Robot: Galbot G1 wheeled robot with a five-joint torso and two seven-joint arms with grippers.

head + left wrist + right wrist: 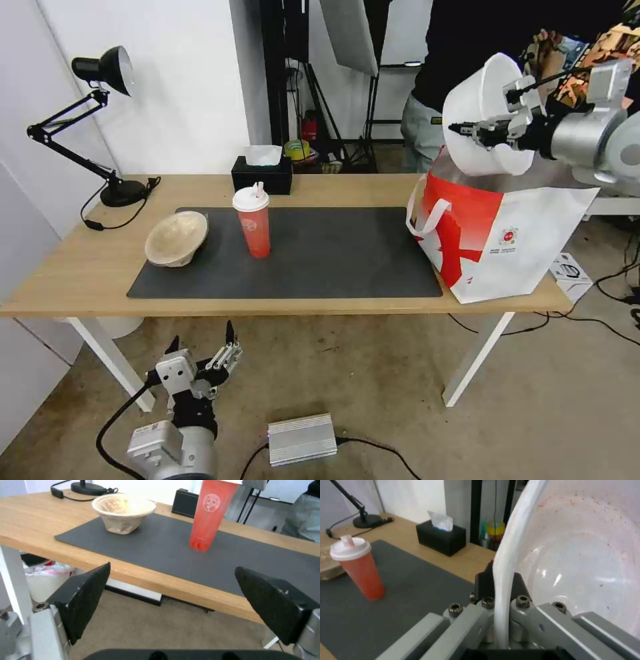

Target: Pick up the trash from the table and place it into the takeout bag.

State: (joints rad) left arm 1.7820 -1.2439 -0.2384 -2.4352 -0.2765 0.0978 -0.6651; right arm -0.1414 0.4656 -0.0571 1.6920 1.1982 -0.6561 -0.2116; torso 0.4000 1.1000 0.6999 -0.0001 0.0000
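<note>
My right gripper [467,128] is shut on the rim of the large white plastic bowl [481,119], holding it tipped on its side in the air above the white and red takeout bag [497,230] at the table's right end. In the right wrist view the bowl [586,555] shows red specks inside, its rim pinched between the fingers [485,580]. The red paper cup [253,221] with white lid stands upright on the dark mat [333,257]. A beige pulp bowl [176,238] lies tilted at the mat's left end. My left gripper [200,348] is open in front of the table's front edge.
A black tissue box [262,172] sits at the table's back edge, a black desk lamp [100,120] at the back left. A silver box [301,439] and cables lie on the floor. A person stands behind the bag.
</note>
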